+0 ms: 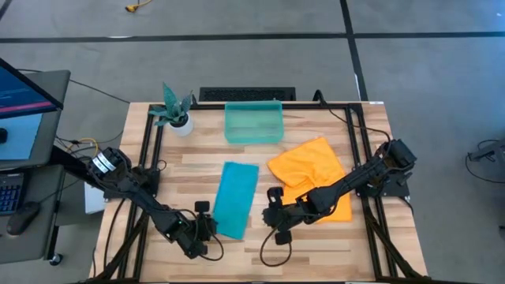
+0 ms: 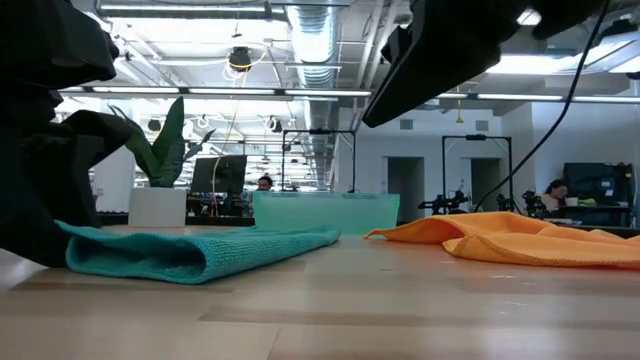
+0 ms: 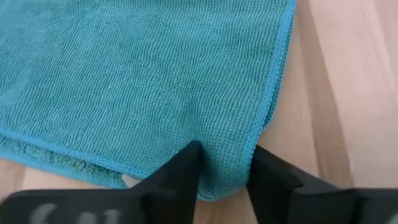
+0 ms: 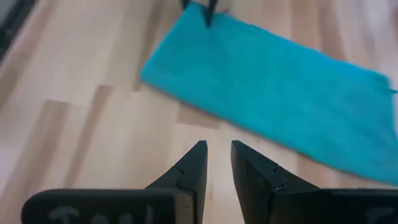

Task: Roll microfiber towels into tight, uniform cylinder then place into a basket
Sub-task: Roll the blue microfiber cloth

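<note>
The teal-blue towel [image 1: 237,199] lies folded into a long strip on the table, running from near to far. My left gripper [image 1: 207,227] is at its near end, closing on the cloth. The orange-yellow towel [image 1: 312,177] lies crumpled to the right, its underside on the wood. My right gripper [image 1: 274,213] hovers over bare wood between the two towels. It is open by a narrow gap [image 4: 217,158] and holds nothing. The teal-green basket [image 1: 253,122] stands at the far middle. My left gripper is closing on the teal towel's near-end corner [image 3: 224,171] between its two fingers [image 3: 183,171]. It slants down onto the corner from the table's left near side. Several folded layers show at the edge beside it [image 3: 62,158]. The towel lies flat on the table, with small creases running out from the corner.
A white pot with a teal plant [image 1: 180,120] stands left of the basket. Black frame rails [image 1: 359,150] run along the table's left and right sides. Bare wood lies along the near edge [image 1: 323,252].
</note>
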Available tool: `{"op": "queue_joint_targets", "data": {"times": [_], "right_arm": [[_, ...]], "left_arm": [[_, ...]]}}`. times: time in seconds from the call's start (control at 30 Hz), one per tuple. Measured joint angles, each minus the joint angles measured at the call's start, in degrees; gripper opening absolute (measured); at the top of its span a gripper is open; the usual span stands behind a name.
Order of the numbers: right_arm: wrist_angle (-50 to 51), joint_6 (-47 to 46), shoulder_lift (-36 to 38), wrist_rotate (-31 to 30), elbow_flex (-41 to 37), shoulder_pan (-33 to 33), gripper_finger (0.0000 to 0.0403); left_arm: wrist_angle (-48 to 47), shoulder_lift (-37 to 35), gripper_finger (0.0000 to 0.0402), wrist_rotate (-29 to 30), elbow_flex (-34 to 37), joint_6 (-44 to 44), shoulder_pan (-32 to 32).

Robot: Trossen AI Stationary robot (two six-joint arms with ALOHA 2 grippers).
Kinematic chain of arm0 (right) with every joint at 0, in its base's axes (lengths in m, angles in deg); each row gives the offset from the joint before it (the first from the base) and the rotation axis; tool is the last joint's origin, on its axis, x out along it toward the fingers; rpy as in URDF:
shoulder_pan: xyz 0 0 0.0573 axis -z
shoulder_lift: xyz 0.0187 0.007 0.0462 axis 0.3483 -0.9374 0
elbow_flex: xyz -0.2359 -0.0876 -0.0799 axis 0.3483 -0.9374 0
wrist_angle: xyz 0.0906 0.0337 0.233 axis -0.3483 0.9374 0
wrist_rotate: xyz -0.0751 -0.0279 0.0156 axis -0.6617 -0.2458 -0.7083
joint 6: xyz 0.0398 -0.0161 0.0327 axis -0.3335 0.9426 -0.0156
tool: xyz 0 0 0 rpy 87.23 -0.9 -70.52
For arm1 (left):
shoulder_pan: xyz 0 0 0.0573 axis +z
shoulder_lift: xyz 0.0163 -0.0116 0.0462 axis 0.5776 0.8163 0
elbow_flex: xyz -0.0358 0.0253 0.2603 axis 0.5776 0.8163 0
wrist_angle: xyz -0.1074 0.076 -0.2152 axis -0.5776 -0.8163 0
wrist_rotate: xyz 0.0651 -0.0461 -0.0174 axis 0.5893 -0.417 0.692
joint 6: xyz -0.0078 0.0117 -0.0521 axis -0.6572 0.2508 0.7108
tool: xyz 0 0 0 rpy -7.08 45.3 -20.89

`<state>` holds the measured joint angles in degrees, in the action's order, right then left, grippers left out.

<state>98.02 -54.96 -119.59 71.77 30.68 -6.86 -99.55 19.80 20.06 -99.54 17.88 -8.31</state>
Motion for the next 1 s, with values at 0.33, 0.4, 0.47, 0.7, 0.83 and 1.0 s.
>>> {"op": "queue_joint_targets", "data": {"times": [0.33, 0.4, 0.47, 0.7, 0.83, 1.0], "right_arm": [[-5.9, 1.5, -2.9, 8.2, -1.2, 0.3, 0.0097], [-6.6, 1.7, -3.8, 8.1, -1.0, 0.4, 0.0097], [-6.3, 3.9, -4.3, 8.1, -1.4, 0.4, 0.0098], [-15.2, 7.6, -6.1, 7.8, -1.1, -0.1, 0.0133], [-17.6, 11.1, -6.6, 7.7, -1.3, -0.5, 0.0178], [-20.2, 15.9, -10.8, 7.8, -1.1, -0.4, 0.0225]], "left_arm": [[1.6, 0.4, 0.0005, -1.7, -3.0, 3.6, 3.5], [1.6, 0.4, 0.0007, -1.7, -3.7, 5.4, 4.6], [1.6, 0.4, 0.0012, -1.8, -4.0, 7.9, 5.5], [1.4, 0.3, 0.0017, -1.8, -4.0, 16.5, 6.7], [1.6, 0.3, 0.0017, -1.7, -4.0, 17.4, 6.7], [1.4, 0.3, 0.0018, -1.6, -4.1, 17.5, 6.7]]}}
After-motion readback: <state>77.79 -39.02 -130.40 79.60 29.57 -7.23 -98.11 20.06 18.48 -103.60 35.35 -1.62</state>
